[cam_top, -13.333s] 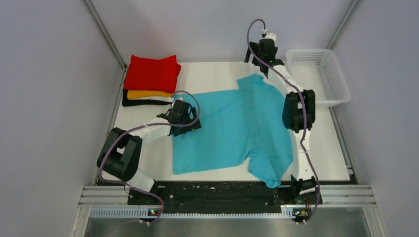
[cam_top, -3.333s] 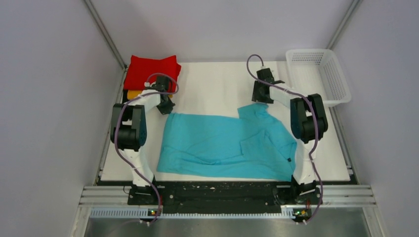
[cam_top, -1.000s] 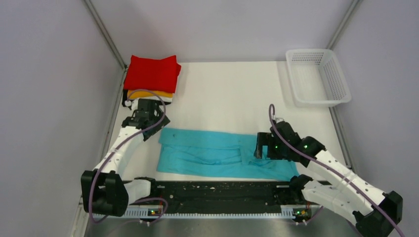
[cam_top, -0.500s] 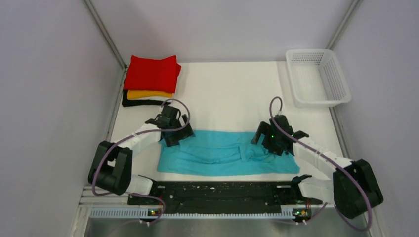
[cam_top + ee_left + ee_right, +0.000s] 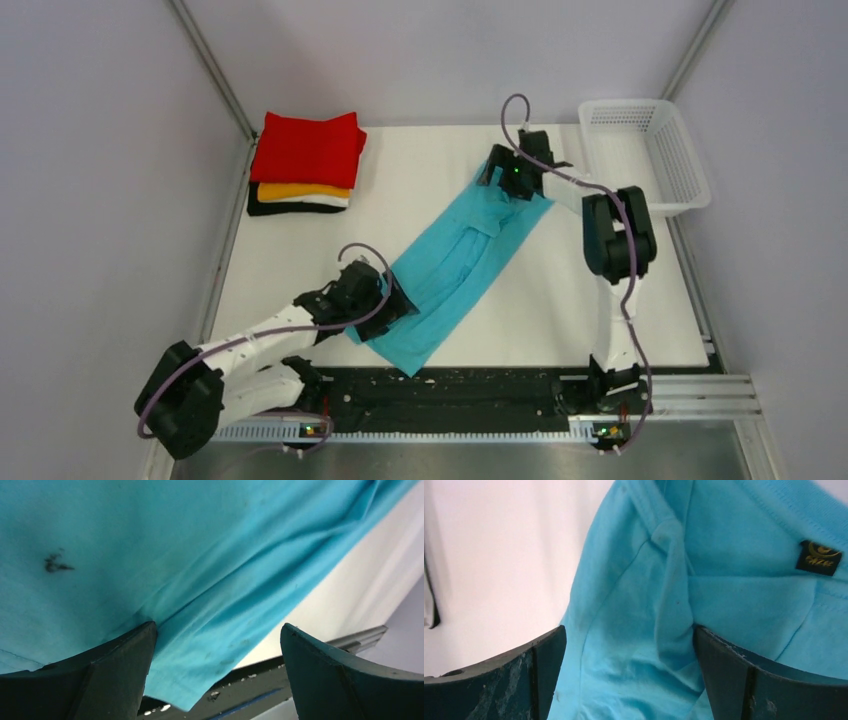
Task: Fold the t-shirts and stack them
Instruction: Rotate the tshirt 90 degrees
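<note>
The turquoise tee (image 5: 450,265) lies folded into a long strip, running diagonally from near the front rail up to the far right. My left gripper (image 5: 378,302) is at its near end, jaws wide open over the hem (image 5: 217,630), with cloth (image 5: 150,540) between the fingers. My right gripper (image 5: 510,175) is at the collar end, jaws open (image 5: 629,630) and straddling bunched cloth (image 5: 634,590) beside the black neck label (image 5: 819,558). The folded red tee (image 5: 307,148) tops a stack with orange (image 5: 300,190), white (image 5: 325,200) and black (image 5: 272,208) tees at the far left.
A white mesh basket (image 5: 690,160) stands at the far right corner. The black front rail (image 5: 450,385) runs along the near table edge, just under the tee's near corner. Grey walls close in both sides.
The turquoise strip lay straight along the near edge. Now it lies diagonally: the right gripper has moved far back with the collar end, and the left gripper has moved nearer at the hem end.
</note>
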### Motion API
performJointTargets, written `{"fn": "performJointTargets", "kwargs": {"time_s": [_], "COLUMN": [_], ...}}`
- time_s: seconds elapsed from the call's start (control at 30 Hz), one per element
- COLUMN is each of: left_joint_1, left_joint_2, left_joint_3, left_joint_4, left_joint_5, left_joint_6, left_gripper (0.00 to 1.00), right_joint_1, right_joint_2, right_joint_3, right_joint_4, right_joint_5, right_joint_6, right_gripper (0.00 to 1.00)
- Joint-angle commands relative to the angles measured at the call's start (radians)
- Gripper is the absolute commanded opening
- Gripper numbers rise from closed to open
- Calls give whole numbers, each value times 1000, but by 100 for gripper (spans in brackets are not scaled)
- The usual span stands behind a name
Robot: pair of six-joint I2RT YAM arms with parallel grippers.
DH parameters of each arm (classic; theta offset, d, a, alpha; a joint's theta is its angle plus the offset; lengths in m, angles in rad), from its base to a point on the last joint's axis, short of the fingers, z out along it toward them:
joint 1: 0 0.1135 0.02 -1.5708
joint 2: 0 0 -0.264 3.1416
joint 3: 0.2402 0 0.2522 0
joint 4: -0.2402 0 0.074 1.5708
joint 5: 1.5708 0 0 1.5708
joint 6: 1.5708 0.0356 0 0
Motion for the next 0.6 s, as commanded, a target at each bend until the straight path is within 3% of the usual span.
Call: {"fn": "performJointTargets", "kwargs": {"time_s": [0.0, 0.13, 0.33, 0.47, 0.57], "left_joint_1": [-138, -290, -439, -512, -554], "left_joint_2": [-48, 91, 357, 383, 335], "left_joint_3": [-90, -91, 126, 189, 228], "left_joint_4": [107, 378, 335, 301, 231], "left_joint_5": [-48, -114, -165, -215, -275], "left_joint_6": [-229, -272, -223, -245, -233], "left_gripper": [99, 99, 99, 99, 99], "right_joint_1": [-5, 22, 47, 53, 53], "right_joint_2": [279, 495, 716, 782, 735], "right_joint_3": [309, 627, 959, 1052, 1078], "right_joint_4": [-69, -84, -104, -85, -132], "right_joint_5": [-222, -371, -409, -352, -247], "right_joint_6": [-54, 0, 65, 79, 29], "right_gripper": [99, 99, 99, 99, 99]}}
